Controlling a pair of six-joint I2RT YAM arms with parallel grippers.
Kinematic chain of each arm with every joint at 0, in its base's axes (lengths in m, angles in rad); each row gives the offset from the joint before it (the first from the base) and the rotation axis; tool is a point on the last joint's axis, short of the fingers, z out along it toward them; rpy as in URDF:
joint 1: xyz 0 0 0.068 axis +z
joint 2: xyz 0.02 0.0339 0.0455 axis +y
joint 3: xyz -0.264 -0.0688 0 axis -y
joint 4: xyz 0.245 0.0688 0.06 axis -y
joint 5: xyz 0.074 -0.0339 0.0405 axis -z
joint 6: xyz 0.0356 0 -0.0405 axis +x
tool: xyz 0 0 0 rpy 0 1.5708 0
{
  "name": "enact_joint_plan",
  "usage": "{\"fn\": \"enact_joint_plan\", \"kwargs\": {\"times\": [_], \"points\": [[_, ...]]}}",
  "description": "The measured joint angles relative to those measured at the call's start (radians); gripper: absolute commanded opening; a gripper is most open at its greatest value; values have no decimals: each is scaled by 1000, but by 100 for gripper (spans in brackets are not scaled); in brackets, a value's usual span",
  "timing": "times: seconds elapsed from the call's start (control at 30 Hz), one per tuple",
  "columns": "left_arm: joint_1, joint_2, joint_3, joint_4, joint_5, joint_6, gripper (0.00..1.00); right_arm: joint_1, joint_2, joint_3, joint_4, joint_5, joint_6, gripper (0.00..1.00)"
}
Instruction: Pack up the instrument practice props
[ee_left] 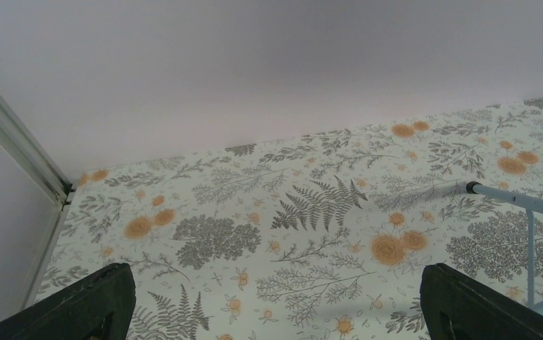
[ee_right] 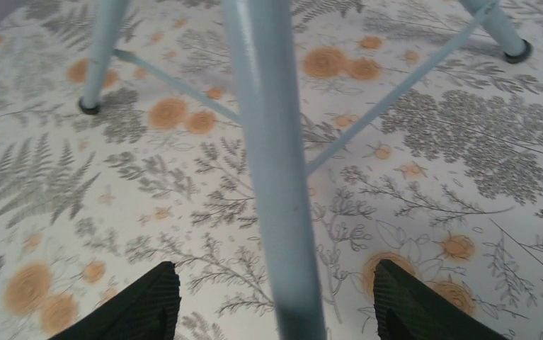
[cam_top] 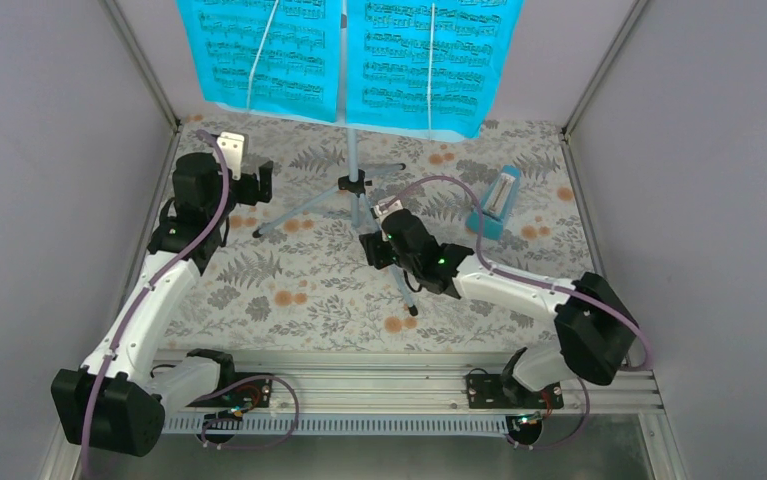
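The pale blue music stand [cam_top: 353, 150] stands at the back middle, its desk covered by two turquoise sheet-music pages [cam_top: 259, 50]. Its tripod legs spread over the floral table. My right gripper [cam_top: 375, 236] is open, low at the front leg. In the right wrist view that leg [ee_right: 272, 156] runs between the open fingers of the gripper [ee_right: 275, 276], untouched. The blue metronome [cam_top: 496, 200] stands right of the stand. My left gripper [cam_top: 259, 185] is open and empty, left of the tripod. The left wrist view shows the gripper [ee_left: 274, 276] over bare cloth, with one leg tip [ee_left: 473, 188] to the right.
Grey walls with metal corner posts [cam_top: 144, 70] close in the left, back and right. A metal rail [cam_top: 379, 385] with both arm bases runs along the near edge. The table [cam_top: 289, 300] has a floral cloth.
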Motion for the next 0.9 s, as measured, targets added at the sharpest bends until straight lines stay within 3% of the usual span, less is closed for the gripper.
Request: {"fn": "enact_joint_plan", "kwargs": {"times": [0.17,0.27,0.57,0.73,0.9], "points": [[0,-2,-1,3,0,0,100,19,67,47,-29,132,47,63],[0,-2,-1,3,0,0,100,19,82,61,-34,182,50,57],[0,-2,-1,9,66,2,99,19,164,133,16,220,-42,5],[-12,0,-2,19,216,37,96,11,180,143,37,194,-126,4],[-63,41,-1,27,481,100,94,-37,136,92,72,60,-230,4]]}}
